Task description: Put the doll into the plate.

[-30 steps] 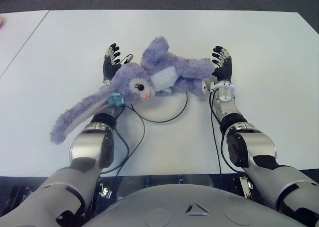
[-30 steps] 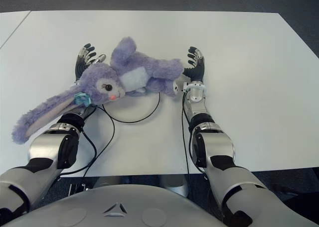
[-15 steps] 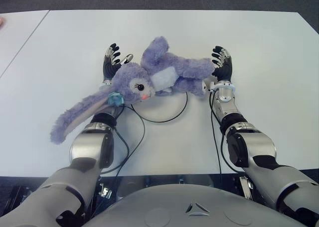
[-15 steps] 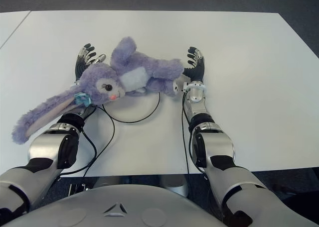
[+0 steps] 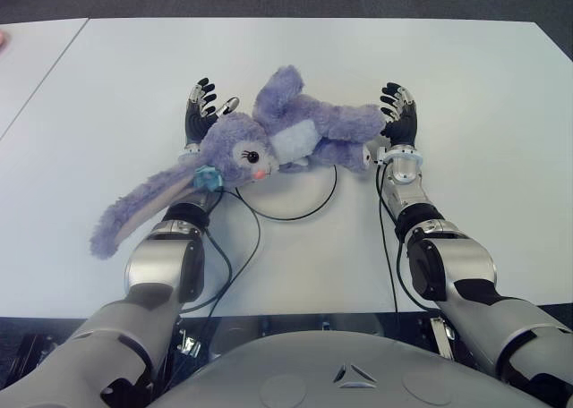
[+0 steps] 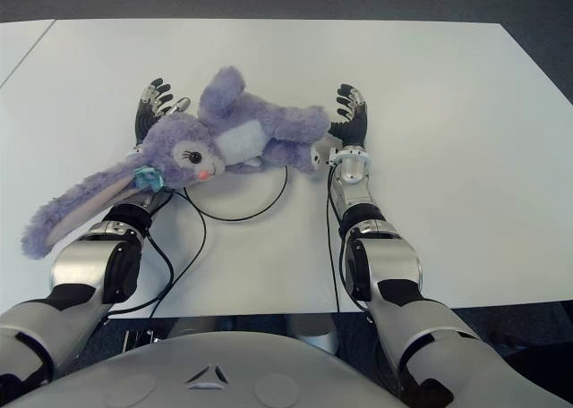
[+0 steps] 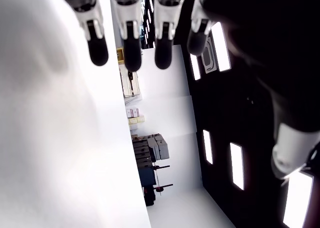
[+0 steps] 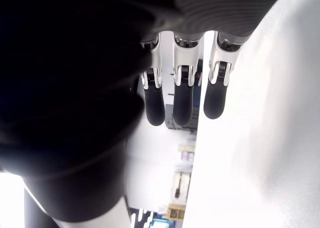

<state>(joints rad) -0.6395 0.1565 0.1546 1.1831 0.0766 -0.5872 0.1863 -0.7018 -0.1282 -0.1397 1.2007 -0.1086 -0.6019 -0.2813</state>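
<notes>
The broad white table (image 5: 466, 86) carries a fluffy purple rabbit doll (image 5: 269, 144) lying across the left wrist, with no plate in sight. The left hand (image 5: 199, 113) stands straight-fingered against the doll's head, and the right hand (image 5: 398, 114), fingers extended too, against its feet; whether they press it is unclear. Nothing has shifted over the last second.
</notes>
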